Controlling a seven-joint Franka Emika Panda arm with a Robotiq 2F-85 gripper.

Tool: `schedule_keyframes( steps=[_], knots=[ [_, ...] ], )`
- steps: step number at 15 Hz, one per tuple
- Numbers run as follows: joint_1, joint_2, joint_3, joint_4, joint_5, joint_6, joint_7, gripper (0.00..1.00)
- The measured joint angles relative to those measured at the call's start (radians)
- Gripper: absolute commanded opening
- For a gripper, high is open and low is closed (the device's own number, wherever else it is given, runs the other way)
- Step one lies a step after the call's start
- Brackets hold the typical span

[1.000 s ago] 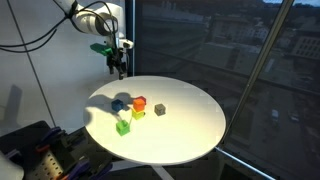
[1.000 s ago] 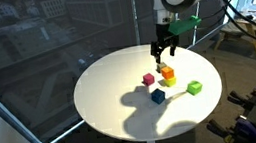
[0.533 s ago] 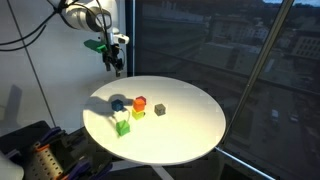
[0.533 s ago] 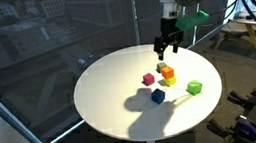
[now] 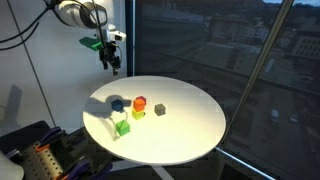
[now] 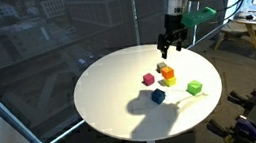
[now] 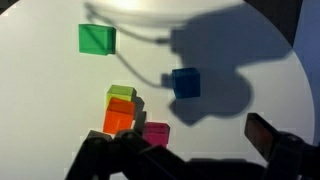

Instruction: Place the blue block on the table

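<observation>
The blue block (image 6: 158,96) sits alone on the round white table (image 6: 113,109), apart from the other blocks. It also shows in an exterior view (image 5: 118,104) and in the wrist view (image 7: 185,83). My gripper (image 6: 172,43) hangs in the air above the table's edge, well away from the blue block, and also shows in an exterior view (image 5: 113,62). In the wrist view its fingers (image 7: 185,150) are spread wide with nothing between them.
An orange block (image 6: 168,75) with a small light-green block (image 7: 121,94) touching it, a magenta block (image 6: 148,79) and a green block (image 6: 195,87) lie near the blue one. Dark windows stand behind the table. A wooden stool (image 6: 247,33) stands beyond it.
My gripper has risen and drawn back from the blocks toward the table's edge. The blocks have not moved.
</observation>
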Motion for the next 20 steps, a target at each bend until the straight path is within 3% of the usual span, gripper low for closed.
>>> schedule_keyframes(
  steps=[13,20],
  knots=[
    [-0.029,-0.087,0.000,-0.003,0.000,-0.120,0.003,1.00],
    [-0.029,-0.080,0.003,-0.003,0.000,-0.122,0.003,1.00]
  ],
)
